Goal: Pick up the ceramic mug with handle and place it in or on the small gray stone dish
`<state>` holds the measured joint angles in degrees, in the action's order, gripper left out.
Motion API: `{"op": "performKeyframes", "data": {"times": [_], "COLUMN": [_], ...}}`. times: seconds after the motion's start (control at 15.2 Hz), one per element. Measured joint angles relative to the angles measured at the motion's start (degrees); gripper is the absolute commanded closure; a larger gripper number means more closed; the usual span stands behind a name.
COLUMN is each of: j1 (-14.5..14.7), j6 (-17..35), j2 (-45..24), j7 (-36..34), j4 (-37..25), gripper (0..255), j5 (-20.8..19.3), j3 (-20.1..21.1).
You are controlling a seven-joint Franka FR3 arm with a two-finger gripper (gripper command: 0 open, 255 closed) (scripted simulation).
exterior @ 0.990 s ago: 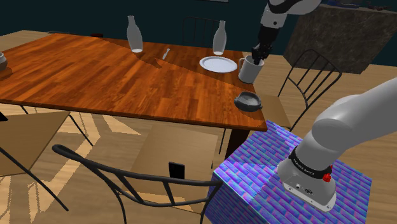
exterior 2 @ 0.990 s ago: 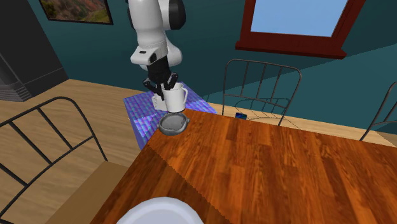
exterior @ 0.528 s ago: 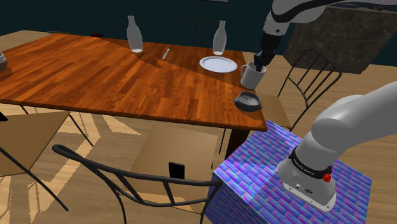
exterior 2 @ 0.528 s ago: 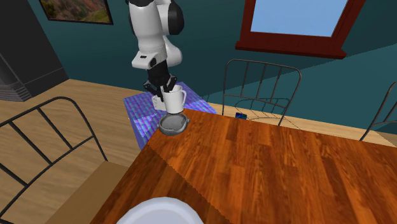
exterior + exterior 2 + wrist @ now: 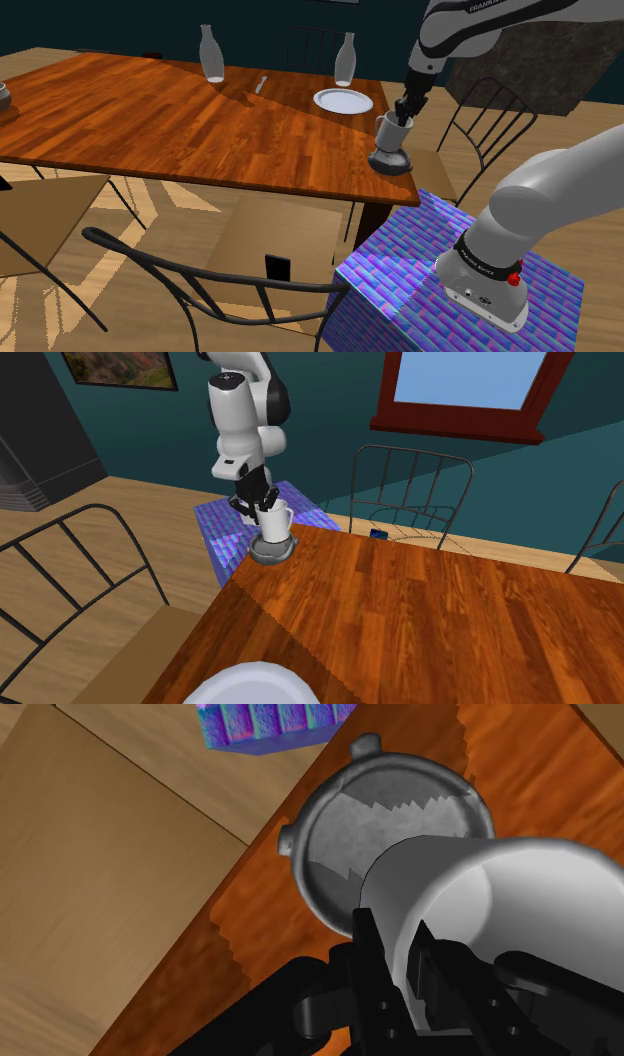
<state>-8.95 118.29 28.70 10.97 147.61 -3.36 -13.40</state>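
A white mug (image 5: 393,130) with a handle is held upright just above the small grey dish (image 5: 390,164), at the wooden table's (image 5: 180,120) corner nearest the stand. My gripper (image 5: 404,112) comes down from above, shut on the mug's rim. In the second exterior view the mug (image 5: 275,523) hangs just above the dish (image 5: 271,551) under the gripper (image 5: 262,505). In the wrist view the gripper (image 5: 392,932) clasps the mug's wall (image 5: 480,904) between its fingers, with the dish (image 5: 350,824) below.
A white plate (image 5: 343,100), two glass bottles (image 5: 211,55) (image 5: 345,58) and a fork (image 5: 260,85) stand farther along the table. A wire chair (image 5: 490,110) is beside the corner. The blue patterned stand (image 5: 460,290) lies close below the table edge.
The arm has carried the mug down and toward the table corner, to just above the dish. The gripper has stayed shut on the mug.
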Motion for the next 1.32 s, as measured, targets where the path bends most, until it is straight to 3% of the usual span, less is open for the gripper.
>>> {"op": "performKeyframes", "data": {"times": [0.33,0.66,0.73,1.12,1.32], "j1": [0.1,0.1,0.1,0.1,0.0], "j6": [3.8,4.1,4.1,4.1,0.0], "j2": [-1.6,-1.7,-1.8,-1.7,-0.3], "j7": [0.2,0.3,0.3,0.3,0.1], "j4": [2.2,2.4,2.4,2.3,-0.5], "gripper": [255,255,0,0,0], "j5": [0.1,0.1,0.1,0.1,0.0], "j3": [-0.3,-0.4,-0.4,-0.4,-0.1]}}
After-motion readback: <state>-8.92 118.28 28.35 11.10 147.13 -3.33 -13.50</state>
